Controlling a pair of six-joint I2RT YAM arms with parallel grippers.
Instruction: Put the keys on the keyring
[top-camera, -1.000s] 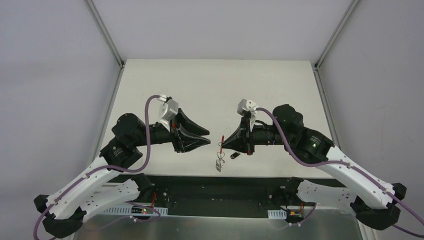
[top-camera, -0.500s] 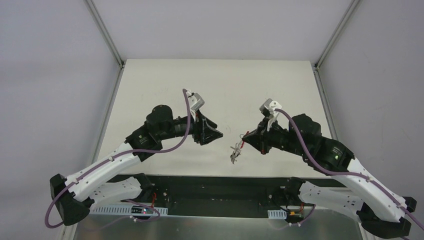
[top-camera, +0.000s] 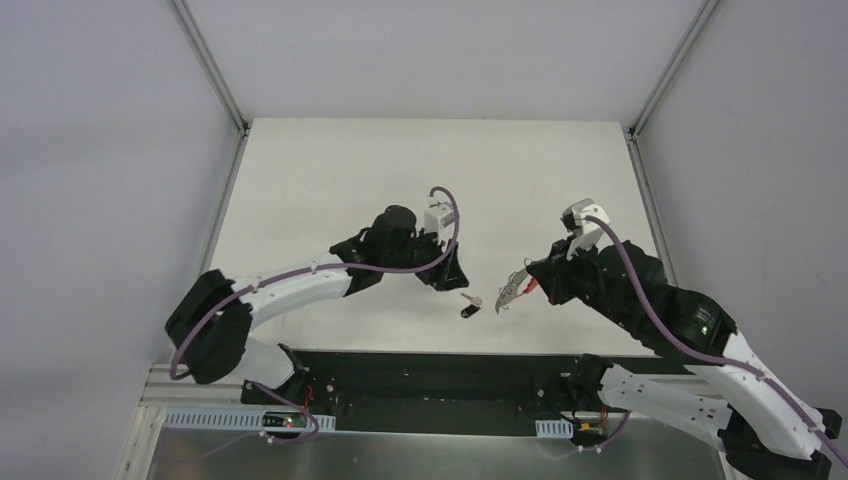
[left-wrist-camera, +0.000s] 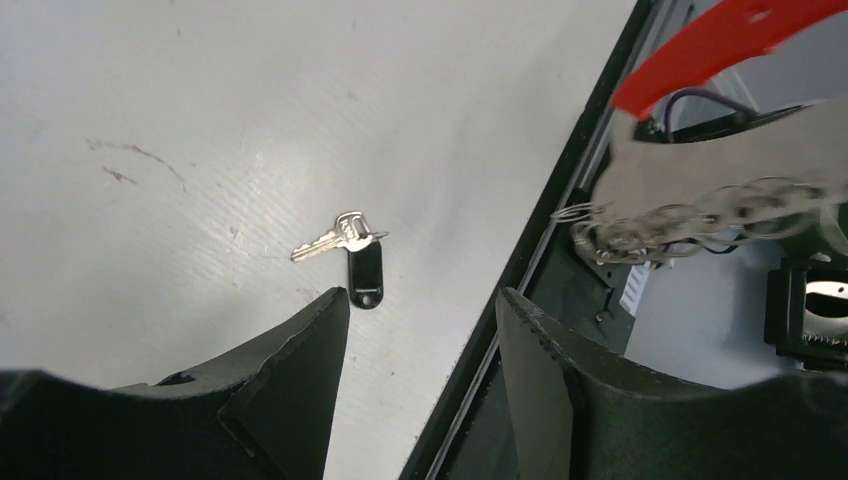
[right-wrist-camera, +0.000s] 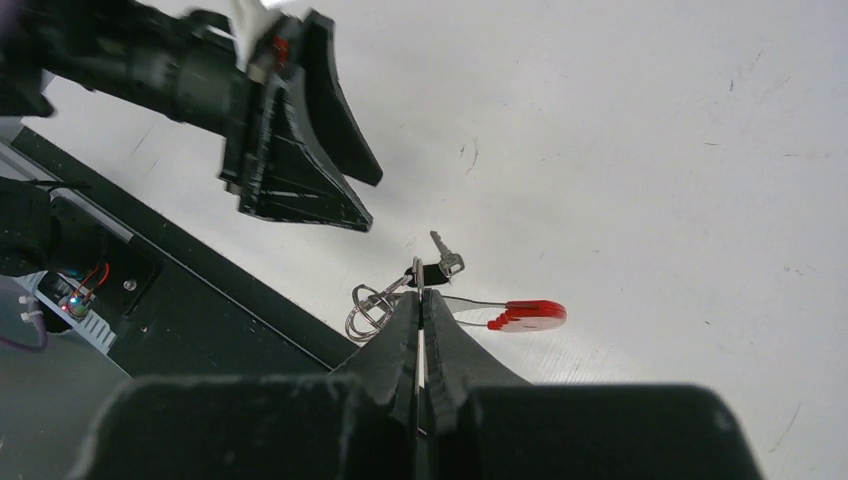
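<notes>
One small silver key (left-wrist-camera: 338, 238) with a black oval tag (left-wrist-camera: 366, 272) lies flat on the white table near its front edge; it also shows as the key (top-camera: 470, 304) from above and the key (right-wrist-camera: 446, 262) in the right wrist view. My left gripper (left-wrist-camera: 418, 300) is still well above it, open and empty. My right gripper (right-wrist-camera: 420, 297) is shut on the keyring (right-wrist-camera: 371, 308), holding it in the air with the red crescent piece (right-wrist-camera: 530, 315) sticking out sideways. From above, the right gripper (top-camera: 520, 286) holds the keyring (top-camera: 507, 296) just right of the key.
The table's black front edge (left-wrist-camera: 560, 240) runs close beside the key, with the arm bases and wiring below it. The white table (top-camera: 420, 180) stretches back to the grey walls and metal frame posts.
My left arm has swung right and forward to above the key, and its jaws have opened wider. My right arm has carried the keyring to the right.
</notes>
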